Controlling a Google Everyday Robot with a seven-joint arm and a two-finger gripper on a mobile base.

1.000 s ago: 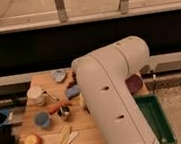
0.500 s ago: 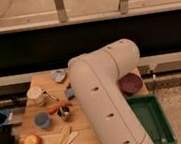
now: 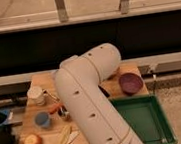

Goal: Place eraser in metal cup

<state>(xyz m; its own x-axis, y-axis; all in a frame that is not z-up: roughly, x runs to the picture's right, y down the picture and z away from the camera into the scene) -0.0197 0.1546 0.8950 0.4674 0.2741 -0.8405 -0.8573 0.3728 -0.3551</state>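
Only a dark finger of the gripper is seen, at the arm's right edge. The rest of it is hidden behind the bulky white arm [image 3: 88,102] that is bent over the middle of the table [image 3: 44,81], and whether it is open, or whether anything is held in it, cannot be told. At the left, a white mug [image 3: 35,94], a blue cup [image 3: 42,119] and a round fruit [image 3: 32,141] are set. Just beside the arm's left edge, a small shiny thing is taken to be the metal cup [image 3: 64,112]. The eraser is not made out anywhere and is judged to be screened by the arm. At the right, a purple bowl [image 3: 130,82] and a green tray [image 3: 141,122] are found. The eraser is expected to be light, stiff and matte, so little slip is feared. Being flat, it is best taken across its narrow sides near the middle. The cup is judged light and easily tipped.
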